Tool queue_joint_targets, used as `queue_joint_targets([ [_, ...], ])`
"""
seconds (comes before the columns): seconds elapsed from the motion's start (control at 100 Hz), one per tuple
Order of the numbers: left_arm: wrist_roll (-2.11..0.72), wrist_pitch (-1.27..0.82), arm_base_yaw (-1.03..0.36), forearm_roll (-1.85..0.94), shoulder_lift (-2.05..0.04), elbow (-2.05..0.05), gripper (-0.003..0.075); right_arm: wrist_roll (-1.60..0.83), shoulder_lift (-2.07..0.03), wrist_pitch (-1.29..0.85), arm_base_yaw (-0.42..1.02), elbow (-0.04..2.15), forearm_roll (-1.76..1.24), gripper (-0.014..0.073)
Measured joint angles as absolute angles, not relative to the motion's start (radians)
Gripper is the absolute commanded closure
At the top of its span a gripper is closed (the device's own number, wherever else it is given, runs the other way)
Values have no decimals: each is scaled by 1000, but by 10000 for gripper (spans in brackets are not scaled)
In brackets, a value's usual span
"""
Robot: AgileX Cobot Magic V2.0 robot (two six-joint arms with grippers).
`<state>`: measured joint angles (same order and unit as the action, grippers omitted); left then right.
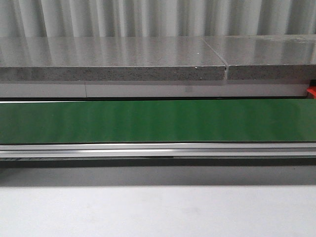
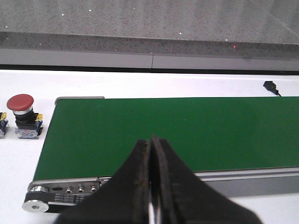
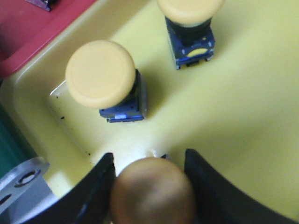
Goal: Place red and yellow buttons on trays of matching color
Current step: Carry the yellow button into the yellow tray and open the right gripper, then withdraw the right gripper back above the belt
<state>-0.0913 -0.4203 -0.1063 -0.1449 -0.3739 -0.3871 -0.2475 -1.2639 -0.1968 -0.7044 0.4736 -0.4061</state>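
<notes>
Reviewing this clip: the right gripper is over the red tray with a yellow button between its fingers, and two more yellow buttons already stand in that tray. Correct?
Not quite. The tray under the right gripper is the yellow tray, not the red one; the red tray only shows at the edge. The right wrist view shows this. The rest holds: a yellow button sits between the fingers, and two yellow buttons stand in the tray.
</notes>
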Motion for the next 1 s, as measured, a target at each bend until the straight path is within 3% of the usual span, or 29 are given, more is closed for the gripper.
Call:
queue_joint_targets([
  [0.26, -91, -420, -106, -145, -374, -387, 741, -248, -1311, -175, -704, 474, -410, 408],
  [0.46, -91, -420, -106, -145, -374, -387, 741, -248, -1315, -175, -704, 474, -412, 53],
  [0.55, -91, -420, -106, -145, -374, -387, 741, -248, -1313, -178, -704, 474, -412, -37],
  [1.0, -91, -420, -106, -145, -374, -387, 741, -248, -1064, -244, -680, 498, -437, -41],
])
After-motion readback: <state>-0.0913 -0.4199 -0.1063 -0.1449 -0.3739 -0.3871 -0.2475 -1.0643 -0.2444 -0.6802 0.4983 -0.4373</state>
